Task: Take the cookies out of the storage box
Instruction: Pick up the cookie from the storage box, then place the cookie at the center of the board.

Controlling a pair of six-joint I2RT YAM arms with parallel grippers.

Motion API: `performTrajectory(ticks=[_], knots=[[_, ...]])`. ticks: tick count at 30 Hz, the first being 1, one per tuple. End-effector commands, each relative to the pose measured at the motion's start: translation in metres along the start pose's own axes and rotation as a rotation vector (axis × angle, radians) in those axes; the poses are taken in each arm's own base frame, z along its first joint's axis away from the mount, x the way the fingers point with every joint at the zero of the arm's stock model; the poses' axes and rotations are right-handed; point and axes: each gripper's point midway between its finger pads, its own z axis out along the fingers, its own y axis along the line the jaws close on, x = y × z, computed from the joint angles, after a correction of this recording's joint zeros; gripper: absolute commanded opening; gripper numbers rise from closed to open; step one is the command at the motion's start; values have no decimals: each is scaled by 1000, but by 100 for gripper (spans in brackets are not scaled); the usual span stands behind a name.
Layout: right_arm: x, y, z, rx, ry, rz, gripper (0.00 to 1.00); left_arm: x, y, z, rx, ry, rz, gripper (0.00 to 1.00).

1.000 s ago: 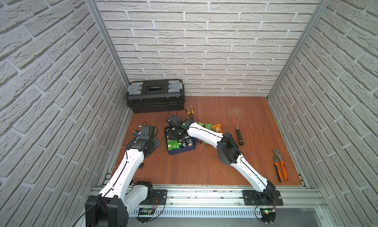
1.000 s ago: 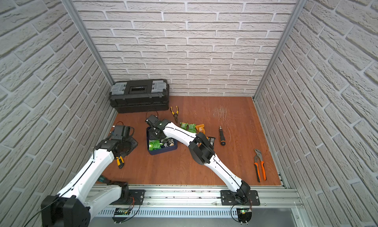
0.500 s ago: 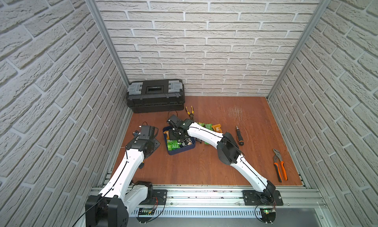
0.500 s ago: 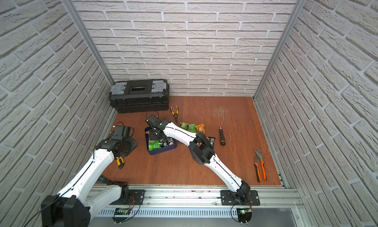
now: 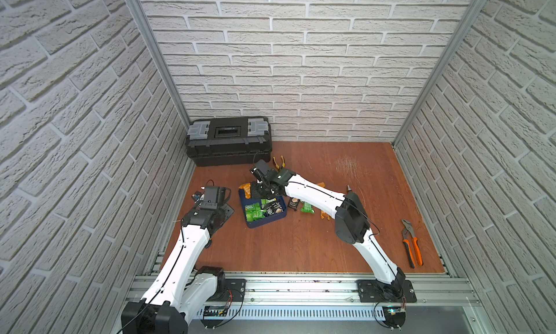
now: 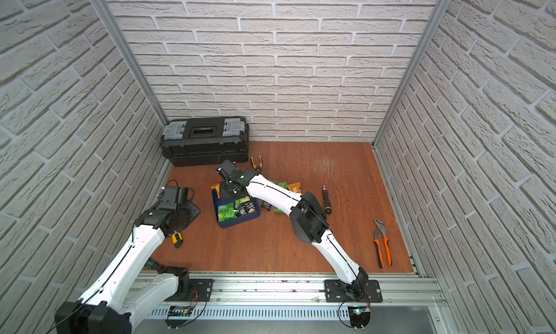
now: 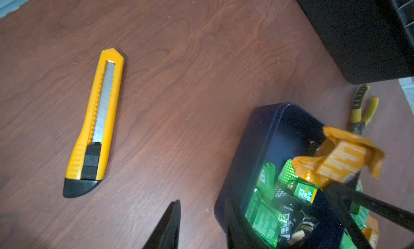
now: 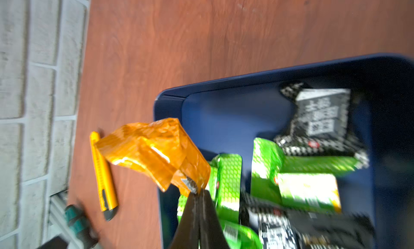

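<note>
surface: wood board (image 5: 301,242) | on it: toolbox (image 5: 228,143); storage box (image 5: 266,223); orange pliers (image 5: 412,245); knife (image 7: 96,124); maybe screwdriver (image 6: 325,198)

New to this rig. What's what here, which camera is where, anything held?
Two white robot arms, left and right, work over a wooden table. Two pictures look down from one overhead stereo camera; the other two come from cameras on each wrist. On the table: a navy storage box of foil cookie packets, more packets beside it, a black toolbox, a utility knife, pliers and a screwdriver. Right jaws are shut on an orange packet over the box's rim. Left jaws stand apart, holding nothing.
</note>
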Motion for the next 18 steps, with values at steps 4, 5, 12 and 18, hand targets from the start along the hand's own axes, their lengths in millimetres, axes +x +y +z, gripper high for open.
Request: performTrajectory(ticks=[4, 5, 12, 18], knots=[[-17, 9, -70, -78, -110, 72, 2, -6, -13, 0, 69, -31, 26, 39], [-16, 5, -78, -74, -118, 81, 2, -5, -15, 1, 81, -24, 33, 39], [17, -66, -133, -41, -127, 303, 2, 6, -31, 12, 160, 24, 87, 40], [68, -136, -164, 65, -106, 430, 2, 8, -30, 13, 172, 13, 89, 49]])
